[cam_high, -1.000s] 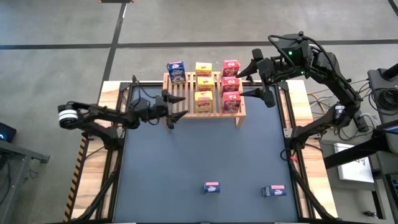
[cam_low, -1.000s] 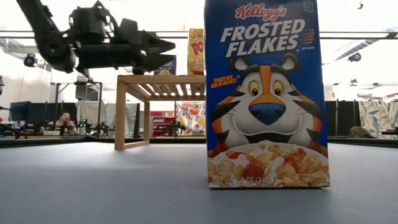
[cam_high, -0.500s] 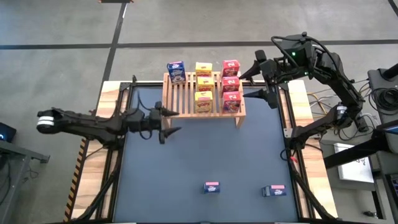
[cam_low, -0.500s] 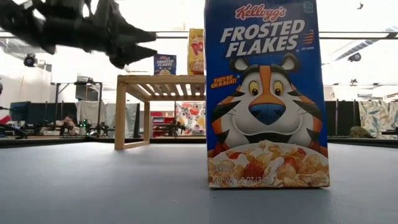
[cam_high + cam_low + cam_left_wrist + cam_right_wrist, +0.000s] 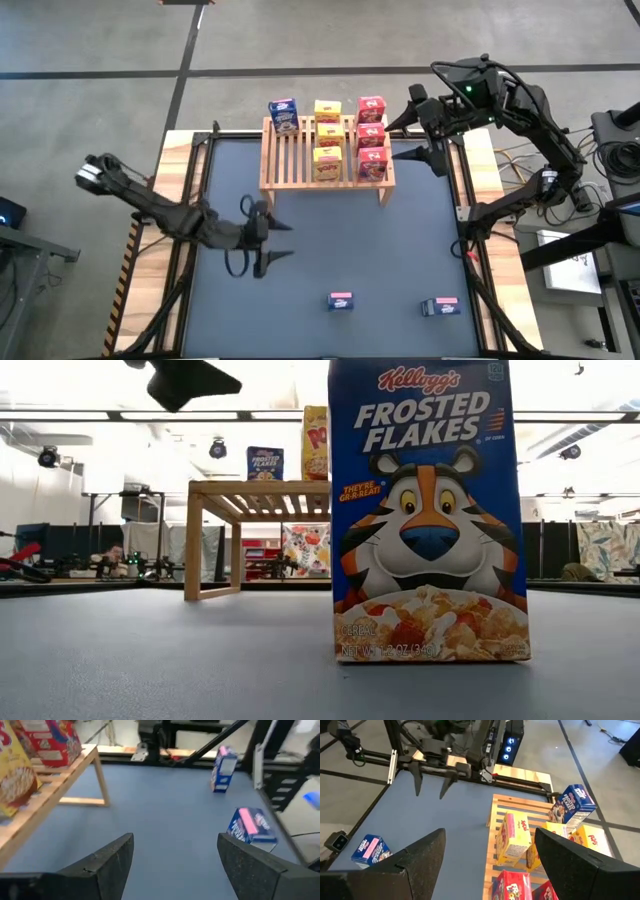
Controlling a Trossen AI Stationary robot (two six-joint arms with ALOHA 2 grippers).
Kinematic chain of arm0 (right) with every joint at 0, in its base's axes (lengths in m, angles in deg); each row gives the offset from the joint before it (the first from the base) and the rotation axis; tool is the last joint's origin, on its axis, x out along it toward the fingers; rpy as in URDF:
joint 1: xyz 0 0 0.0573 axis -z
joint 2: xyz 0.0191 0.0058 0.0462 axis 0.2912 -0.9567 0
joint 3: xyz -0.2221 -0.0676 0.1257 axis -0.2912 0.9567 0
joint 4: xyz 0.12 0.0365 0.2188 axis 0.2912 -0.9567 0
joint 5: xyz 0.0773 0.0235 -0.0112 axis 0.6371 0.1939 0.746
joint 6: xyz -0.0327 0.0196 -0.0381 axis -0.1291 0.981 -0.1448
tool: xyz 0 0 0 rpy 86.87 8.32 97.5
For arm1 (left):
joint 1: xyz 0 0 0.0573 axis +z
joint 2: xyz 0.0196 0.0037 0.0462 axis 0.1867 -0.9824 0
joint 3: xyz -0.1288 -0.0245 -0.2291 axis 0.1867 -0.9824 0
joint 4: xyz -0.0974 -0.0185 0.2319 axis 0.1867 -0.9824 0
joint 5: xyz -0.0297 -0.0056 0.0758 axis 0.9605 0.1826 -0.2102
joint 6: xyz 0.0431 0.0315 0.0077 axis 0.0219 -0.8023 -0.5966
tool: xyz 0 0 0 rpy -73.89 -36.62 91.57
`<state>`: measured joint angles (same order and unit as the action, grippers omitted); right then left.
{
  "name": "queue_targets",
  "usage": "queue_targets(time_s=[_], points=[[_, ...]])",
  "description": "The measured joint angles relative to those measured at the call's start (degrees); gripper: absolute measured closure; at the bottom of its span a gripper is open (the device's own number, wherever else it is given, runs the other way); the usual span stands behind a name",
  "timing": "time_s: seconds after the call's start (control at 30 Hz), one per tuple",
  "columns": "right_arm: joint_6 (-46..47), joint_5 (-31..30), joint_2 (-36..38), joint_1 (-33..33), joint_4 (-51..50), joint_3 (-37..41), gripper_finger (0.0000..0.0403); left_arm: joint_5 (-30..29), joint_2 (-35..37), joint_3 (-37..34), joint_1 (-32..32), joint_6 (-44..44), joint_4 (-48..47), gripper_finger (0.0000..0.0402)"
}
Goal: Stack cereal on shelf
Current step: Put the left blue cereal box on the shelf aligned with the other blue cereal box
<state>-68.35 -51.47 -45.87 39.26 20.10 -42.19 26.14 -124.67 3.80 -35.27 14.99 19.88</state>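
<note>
The light wooden shelf [image 5: 325, 160] stands on its legs at the table's far side. On its slats sit one blue cereal box [image 5: 283, 115], three yellow ones [image 5: 327, 135] and three red ones [image 5: 372, 135]. Two more blue boxes [image 5: 341, 300] [image 5: 440, 306] rest on the table near its near edge; one fills the low view [image 5: 430, 510]. My left gripper [image 5: 285, 242] hovers open over the table's left middle, pointing right, with both loose boxes [image 5: 223, 768] [image 5: 250, 825] ahead of it. My right gripper [image 5: 393, 140] waits open just right of the red boxes.
Bare blue-grey mat [image 5: 380, 250] lies between the shelf and the two loose boxes. Wooden table borders and dark frame rails [image 5: 465, 200] run along both sides. The slats left of the yellow boxes [image 5: 495, 815] hold only the one blue box.
My left gripper has drawn back from the shelf's left front corner and swung toward the table's near edge, staying open and empty. In the low view it has risen almost out of the top of the picture. The boxes and the shelf have kept their places.
</note>
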Motion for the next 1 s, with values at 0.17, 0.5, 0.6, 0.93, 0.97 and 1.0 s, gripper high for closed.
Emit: queue_targets(time_s=[0.17, 0.5, 0.6, 0.93, 0.97, 1.0], points=[[0.0, 0.1, 0.0, -0.1, -0.1, 0.8, 0.011, -9.1, -3.8, 0.4, -6.1, 4.5, -0.4, 0.0132], [2.5, 7.2, 0.5, -3.0, 0.2, 0.9, 0.011, -11.3, -11.6, 1.3, -9.6, 12.0, 2.8, 0.0132], [2.7, 5.1, 0.5, -3.8, 0.2, 0.9, 0.011, -11.1, -14.0, 4.0, -9.5, 11.5, 3.0, 0.0132], [5.0, 4.9, 0.8, -4.6, 0.0, 1.0, 0.011, -5.3, -24.4, 20.2, -9.8, 10.8, -10.5, 0.0132], [4.8, 4.9, 0.8, -4.6, -0.2, 1.0, 0.011, -5.3, -25.5, 22.1, -9.8, 11.2, -12.7, 0.0132], [4.7, 4.9, 0.8, -4.6, -0.2, 1.1, 0.011, -5.3, -26.7, 23.8, -9.8, 11.4, -14.0, 0.0132]])
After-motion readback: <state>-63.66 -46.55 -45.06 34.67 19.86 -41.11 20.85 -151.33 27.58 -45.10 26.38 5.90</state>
